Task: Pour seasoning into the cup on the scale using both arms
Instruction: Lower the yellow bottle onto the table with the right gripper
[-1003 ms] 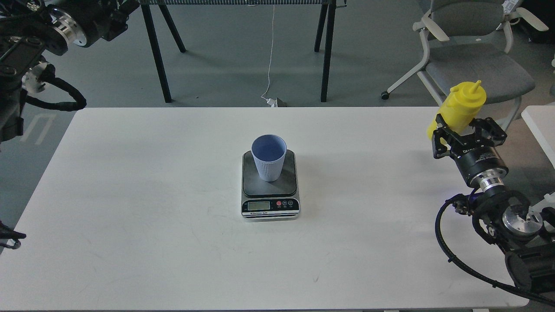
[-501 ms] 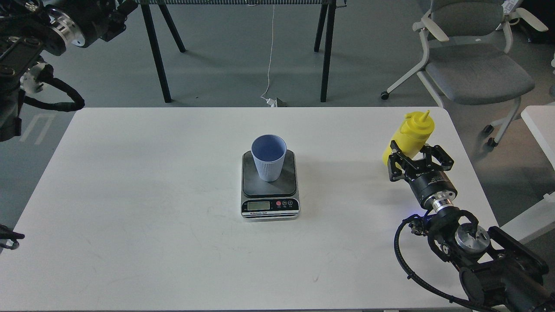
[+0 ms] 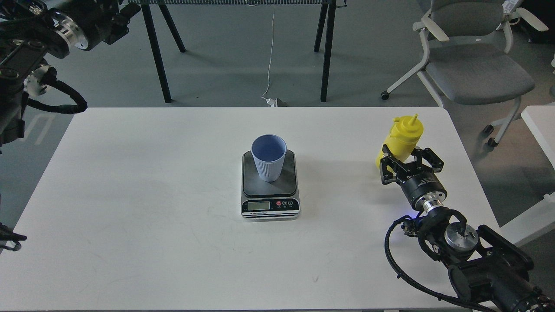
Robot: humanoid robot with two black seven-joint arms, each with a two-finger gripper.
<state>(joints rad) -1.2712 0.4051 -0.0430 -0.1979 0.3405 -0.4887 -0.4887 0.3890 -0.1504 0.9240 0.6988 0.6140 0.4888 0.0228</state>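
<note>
Where the black right arm rises from the lower right corner, its claw-like right gripper (image 3: 404,161) is clamped around the tall yellow plastic squeeze bottle (image 3: 401,138), tilted over the white table (image 3: 130,208). Left of it, well apart, the small ribbed light-blue cup (image 3: 269,157) stands upright on the flat grey-plated scale (image 3: 269,185). Farthest, the left gripper (image 3: 125,13) seems partly cropped; I cannot tell its fingers' state.

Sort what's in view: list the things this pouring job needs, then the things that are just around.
Needed: yellow seasoning bottle, gripped by the right gripper; light-blue cup, standing on the scale; left arm, raised at the far left.

Just around: grey office chair, black table legs, white cable on the floor.
</note>
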